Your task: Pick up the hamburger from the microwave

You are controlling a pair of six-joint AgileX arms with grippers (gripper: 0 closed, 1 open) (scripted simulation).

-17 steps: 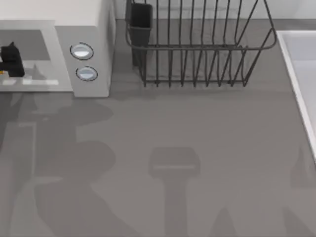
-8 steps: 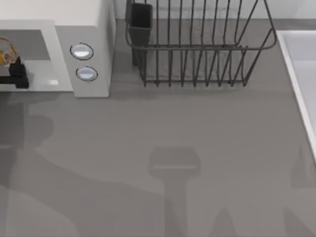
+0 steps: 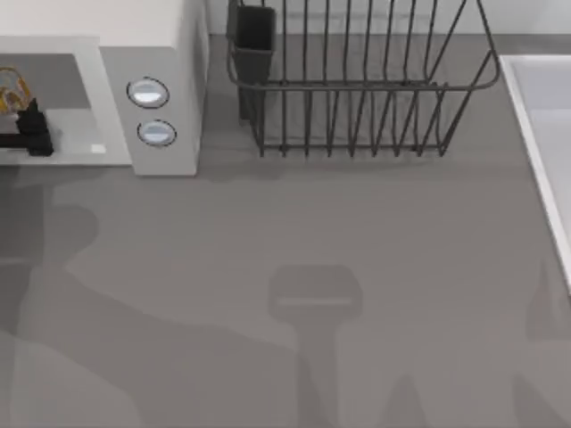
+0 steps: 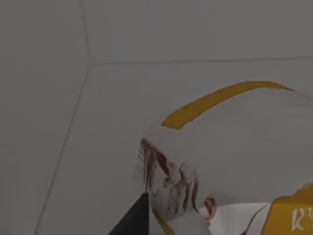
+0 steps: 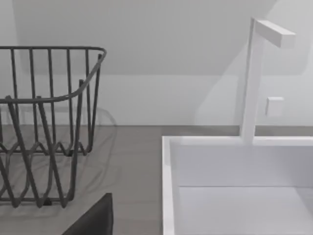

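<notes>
**A:** Top view first: what are the surfaces like?

**B:** The table is a flat, matte grey slab. At its far left stands the microwave, a smooth white box with a wide rectangular cavity and two round silver-blue knobs stacked on its front panel. Beside it on the right is a dish rack of thin dark wire, with a small dark cup hung on its left end. A white sink runs along the table's right edge.

**A:** And the hamburger?

**B:** The hamburger sits inside the microwave cavity at the far left edge of the top view, small and roundish, pale cream with orange and yellow patches. From the left wrist view the hamburger looks like a rounded, wrapped lump, its pale skin printed with a yellow band and reddish-brown marks, against the plain white inner walls.

**A:** What about the left gripper?

**B:** The left gripper is a dark, blocky shape at the mouth of the cavity, just in front of the hamburger. One dark fingertip lies against the wrapper's edge. I cannot tell how wide the fingers stand, or whether they grip it.

**A:** The right arm?

**B:** Over by the sink and the rack; a dark finger shows in its wrist view, with a white faucet rising behind the basin.
</notes>
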